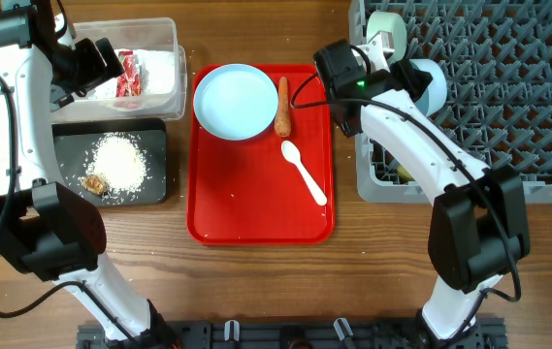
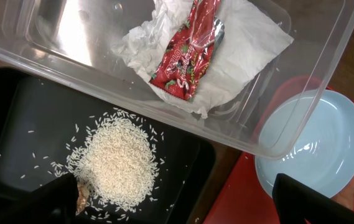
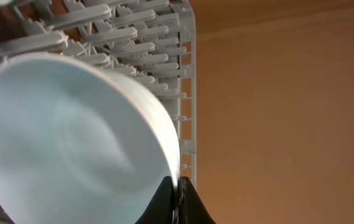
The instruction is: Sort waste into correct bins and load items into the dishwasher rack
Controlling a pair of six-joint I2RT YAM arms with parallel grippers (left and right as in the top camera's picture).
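My left gripper (image 2: 177, 210) is open and empty, hovering where the clear tub (image 2: 326, 81) meets the black tray (image 2: 15, 118); from overhead the left gripper (image 1: 101, 66) is at the tub's left side. Crumpled white-and-red wrapper paper (image 2: 189, 53) lies in the tub. White rice (image 2: 117, 162) and a brown scrap (image 2: 82, 194) lie in the black tray. My right gripper (image 3: 178, 184) is shut on the rim of a pale blue bowl (image 3: 71, 137), held over the grey rack (image 1: 508, 87). The plate (image 1: 235, 100), carrot (image 1: 282, 107) and spoon (image 1: 305, 173) rest on the red tray (image 1: 246, 208).
A mint-green bowl (image 1: 389, 29) stands in the rack's far-left corner. The red tray lies between the two bins and the rack. Bare wooden table (image 1: 256, 281) stretches along the front.
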